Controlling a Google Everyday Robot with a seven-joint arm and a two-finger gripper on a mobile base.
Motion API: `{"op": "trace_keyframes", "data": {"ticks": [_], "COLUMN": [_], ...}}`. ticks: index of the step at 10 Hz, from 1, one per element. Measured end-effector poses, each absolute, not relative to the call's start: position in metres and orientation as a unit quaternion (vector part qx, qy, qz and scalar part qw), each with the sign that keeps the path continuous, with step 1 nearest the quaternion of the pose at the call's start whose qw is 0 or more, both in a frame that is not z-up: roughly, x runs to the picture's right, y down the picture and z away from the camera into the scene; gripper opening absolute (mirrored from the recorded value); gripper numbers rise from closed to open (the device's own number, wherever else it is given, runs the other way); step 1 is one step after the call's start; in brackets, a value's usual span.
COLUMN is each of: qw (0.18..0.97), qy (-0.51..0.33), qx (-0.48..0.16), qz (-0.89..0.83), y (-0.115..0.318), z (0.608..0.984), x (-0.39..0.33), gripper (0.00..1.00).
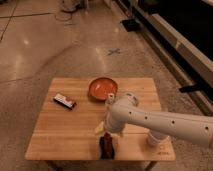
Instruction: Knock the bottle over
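My white arm (pixel 160 120) reaches from the right across the wooden table (pixel 70 125). My gripper (pixel 105 141) hangs at its left end, low over the front middle of the table. Its fingers are pale yellowish, and a separate dark object with a reddish patch sits just in front of it. A white upright object (pixel 153 139) stands near the front right corner, partly hidden under the arm. It may be the bottle, but I cannot tell for sure. It is well to the right of the gripper and apart from it.
A red bowl (pixel 102 88) sits at the back middle of the table. A small dark and white snack bar (pixel 64 101) lies at the left. Polished floor surrounds the table, and a dark counter (pixel 180 35) runs along the right.
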State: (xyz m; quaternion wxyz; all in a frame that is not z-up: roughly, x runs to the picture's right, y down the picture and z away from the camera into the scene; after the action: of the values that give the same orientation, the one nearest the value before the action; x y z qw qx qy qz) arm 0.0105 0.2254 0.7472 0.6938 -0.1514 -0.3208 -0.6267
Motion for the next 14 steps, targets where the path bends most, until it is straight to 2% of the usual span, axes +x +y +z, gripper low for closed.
{"op": "trace_keyframes", "data": {"ticks": [14], "qw": [0.694], "qy": [-0.314], "qx": [-0.154], "qz": [-0.629], "y": [0.2229], "z": [0.7504], "x": [0.0153], "gripper": [0.80]}}
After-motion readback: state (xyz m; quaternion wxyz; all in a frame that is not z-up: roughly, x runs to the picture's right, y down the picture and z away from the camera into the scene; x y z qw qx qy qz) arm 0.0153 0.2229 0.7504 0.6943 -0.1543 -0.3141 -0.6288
